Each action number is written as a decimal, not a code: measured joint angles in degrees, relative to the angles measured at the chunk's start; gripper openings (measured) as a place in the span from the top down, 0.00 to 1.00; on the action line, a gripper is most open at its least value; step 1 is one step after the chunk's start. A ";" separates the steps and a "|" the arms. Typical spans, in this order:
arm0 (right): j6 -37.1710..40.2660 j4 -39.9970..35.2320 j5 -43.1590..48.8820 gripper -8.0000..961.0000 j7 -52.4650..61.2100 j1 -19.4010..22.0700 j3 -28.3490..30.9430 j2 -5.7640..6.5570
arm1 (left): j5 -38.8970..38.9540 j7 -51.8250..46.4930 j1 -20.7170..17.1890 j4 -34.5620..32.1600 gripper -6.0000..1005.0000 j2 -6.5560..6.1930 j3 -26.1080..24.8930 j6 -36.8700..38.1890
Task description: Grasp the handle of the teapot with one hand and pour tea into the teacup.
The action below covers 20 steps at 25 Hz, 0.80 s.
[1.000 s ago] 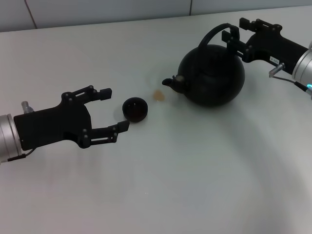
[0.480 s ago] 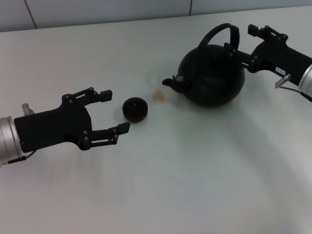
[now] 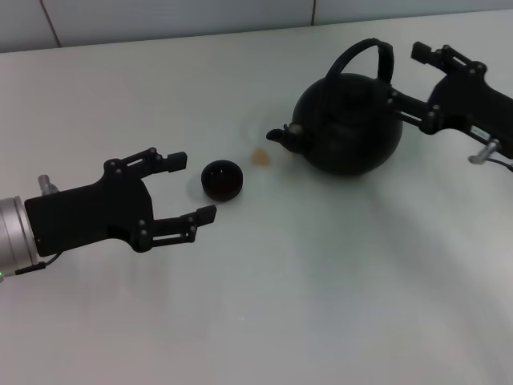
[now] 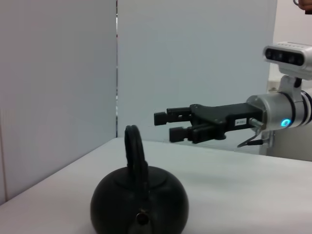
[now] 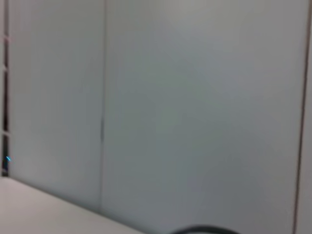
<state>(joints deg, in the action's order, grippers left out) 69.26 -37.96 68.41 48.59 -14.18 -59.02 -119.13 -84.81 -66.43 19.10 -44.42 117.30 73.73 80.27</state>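
the teapot (image 3: 347, 124) sits far right on the table (image 3: 321, 281), spout pointing left at the teacup (image 3: 222, 179), its handle (image 3: 367, 54) arching overhead. your right gripper (image 3: 407, 79), fingers parted and empty, hangs just right of that hoop, much the nearer. your left gripper (image 3: 193, 187) gapes beside the cup.

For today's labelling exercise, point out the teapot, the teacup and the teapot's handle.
teapot (image 3: 349, 132), head view, middle of the round body
teacup (image 3: 221, 179), head view, centre of the bowl
handle (image 3: 388, 60), head view, right side of the hoop
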 joint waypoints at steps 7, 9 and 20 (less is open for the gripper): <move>16.69 -1.44 11.29 0.16 5.31 1.49 1.66 1.22 | 0.00 -0.32 -0.45 -1.18 0.14 0.34 0.03 4.56; 17.90 -1.52 13.17 0.16 5.95 1.32 1.72 1.27 | 0.00 -0.14 -0.93 -1.85 0.14 0.51 0.06 5.72; 22.56 -1.81 20.11 0.16 6.46 1.49 1.76 0.91 | 0.00 0.09 -3.19 -3.20 0.14 0.55 -0.08 9.33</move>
<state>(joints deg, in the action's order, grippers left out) 91.82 -39.76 88.52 55.04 -12.69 -57.26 -118.22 -84.81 -66.34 15.91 -47.63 117.85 73.65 89.59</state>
